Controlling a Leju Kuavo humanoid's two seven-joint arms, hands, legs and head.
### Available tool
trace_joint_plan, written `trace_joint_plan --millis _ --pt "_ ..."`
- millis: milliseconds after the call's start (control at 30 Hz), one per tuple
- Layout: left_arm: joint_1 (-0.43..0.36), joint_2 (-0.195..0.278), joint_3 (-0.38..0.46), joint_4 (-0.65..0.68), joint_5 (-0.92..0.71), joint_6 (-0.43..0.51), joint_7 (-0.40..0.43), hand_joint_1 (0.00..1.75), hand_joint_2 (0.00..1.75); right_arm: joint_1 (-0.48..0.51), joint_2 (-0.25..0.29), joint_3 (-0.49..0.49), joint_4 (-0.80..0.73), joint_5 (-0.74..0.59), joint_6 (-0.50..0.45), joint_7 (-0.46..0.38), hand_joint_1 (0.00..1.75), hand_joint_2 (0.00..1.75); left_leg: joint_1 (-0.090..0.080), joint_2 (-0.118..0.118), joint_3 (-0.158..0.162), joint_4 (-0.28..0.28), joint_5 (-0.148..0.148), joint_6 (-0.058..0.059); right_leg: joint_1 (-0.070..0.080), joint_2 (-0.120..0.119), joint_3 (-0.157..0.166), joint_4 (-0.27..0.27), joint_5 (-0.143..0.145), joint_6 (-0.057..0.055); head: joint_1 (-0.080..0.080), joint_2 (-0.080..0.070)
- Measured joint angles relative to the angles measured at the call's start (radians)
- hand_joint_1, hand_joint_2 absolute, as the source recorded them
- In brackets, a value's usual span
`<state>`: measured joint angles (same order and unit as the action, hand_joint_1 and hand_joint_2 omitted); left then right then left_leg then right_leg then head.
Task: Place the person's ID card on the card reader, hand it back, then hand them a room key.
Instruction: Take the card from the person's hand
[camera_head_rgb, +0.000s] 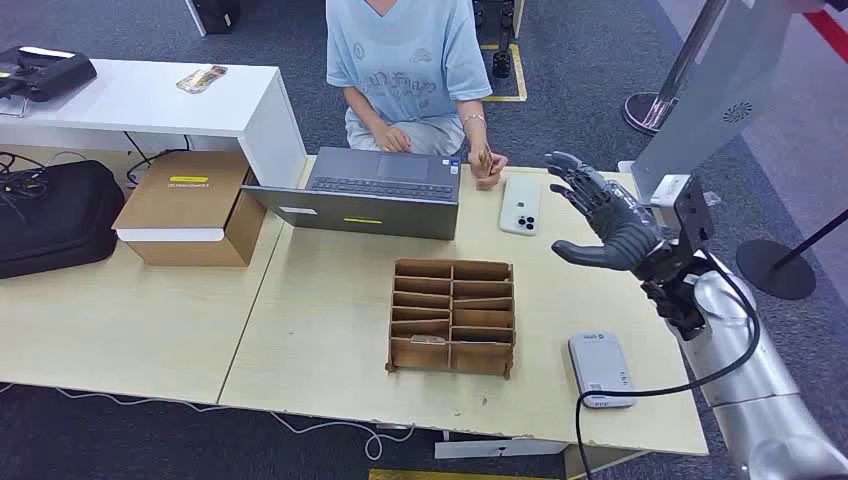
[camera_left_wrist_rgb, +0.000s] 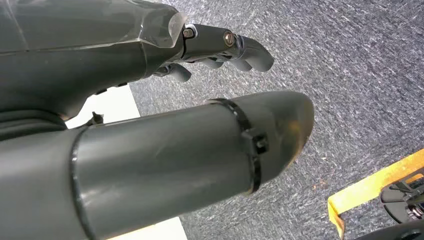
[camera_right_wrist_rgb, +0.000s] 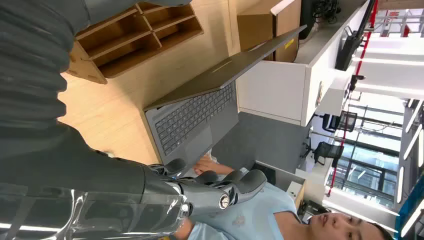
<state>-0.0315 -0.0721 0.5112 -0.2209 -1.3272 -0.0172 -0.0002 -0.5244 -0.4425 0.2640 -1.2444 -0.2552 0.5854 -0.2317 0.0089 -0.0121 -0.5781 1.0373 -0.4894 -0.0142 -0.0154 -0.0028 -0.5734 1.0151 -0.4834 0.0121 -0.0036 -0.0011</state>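
Observation:
My right hand (camera_head_rgb: 605, 218) is raised over the table's right side, fingers spread and empty, reaching toward the person (camera_head_rgb: 408, 60) seated across. The person's hand (camera_head_rgb: 487, 166) rests on the far edge holding a small thin thing upright; I cannot tell if it is the ID card. The grey card reader (camera_head_rgb: 601, 369) lies near the front right edge, below my right forearm. A wooden compartment tray (camera_head_rgb: 452, 316) stands mid-table with a flat card (camera_head_rgb: 428, 340) in one front slot. In the right wrist view my right hand (camera_right_wrist_rgb: 220, 192) is empty. My left hand (camera_left_wrist_rgb: 220, 47) hangs empty over carpet.
An open grey laptop (camera_head_rgb: 385, 190) and a white phone (camera_head_rgb: 520, 203) lie in front of the person. A cardboard box (camera_head_rgb: 190, 207) and black bag (camera_head_rgb: 55, 215) sit at the left. A white side table (camera_head_rgb: 150, 100) stands behind them. Stanchion bases (camera_head_rgb: 775, 268) stand at the right.

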Motion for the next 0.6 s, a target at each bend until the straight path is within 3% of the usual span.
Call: trace_joint_plan --millis 200,600 --pt "0.000 0.000 0.000 0.000 0.000 0.000 0.001 0.00 0.00 0.003 0.007 0.002 -0.007 0.031 -0.030 0.009 0.00 1.75 0.000 0.000 0.000 0.000 0.000 0.000 0.000 0.000 0.000 0.000 0.000 0.000 0.000 0.000" --pt "-0.001 -0.007 0.000 0.000 -0.016 -0.001 0.019 0.00 0.00 -0.030 0.088 0.079 -0.117 0.684 -0.527 0.085 0.00 1.75 0.000 0.000 0.000 0.000 0.000 -0.001 0.000 0.000 0.000 0.001 0.000 0.000 0.000 0.000"
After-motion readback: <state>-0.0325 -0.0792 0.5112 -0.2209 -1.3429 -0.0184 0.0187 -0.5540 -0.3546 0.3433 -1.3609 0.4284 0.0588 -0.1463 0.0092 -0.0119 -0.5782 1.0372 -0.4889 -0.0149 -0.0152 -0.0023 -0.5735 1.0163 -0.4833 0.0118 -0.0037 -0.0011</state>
